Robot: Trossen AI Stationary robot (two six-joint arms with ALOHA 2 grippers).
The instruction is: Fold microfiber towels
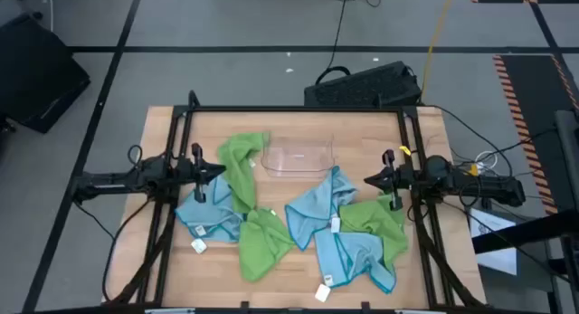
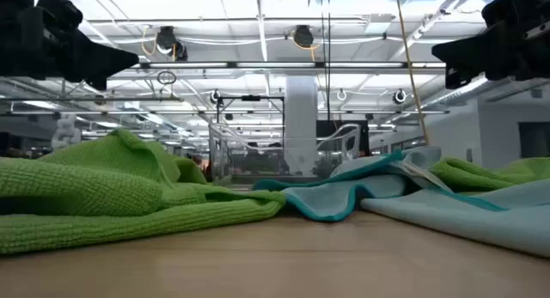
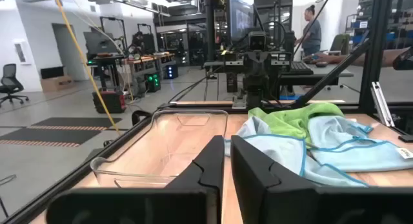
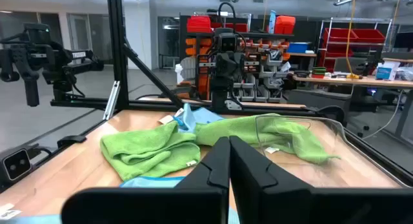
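Nubby cloth towels [image 1: 262, 237], wood table [image 1: 425, 269]

I see both dark six-joint arms stretched level toward each other — raised above the bench. The left hand [image 1: 221, 168] sits at the left side, its fingers [image 3: 210, 166] almost touching. The right hand [image 1: 369, 180] mirrors it at the right — fingers [image 4: 216, 161] pressed together, empty.

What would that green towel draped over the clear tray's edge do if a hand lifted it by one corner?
The green towel lies in soft folds, so it would probably hang limp rather than hold its shape. It looks thin and light, likely easy to lift. It overlaps the clear tray and a blue towel, so it might drag on them.
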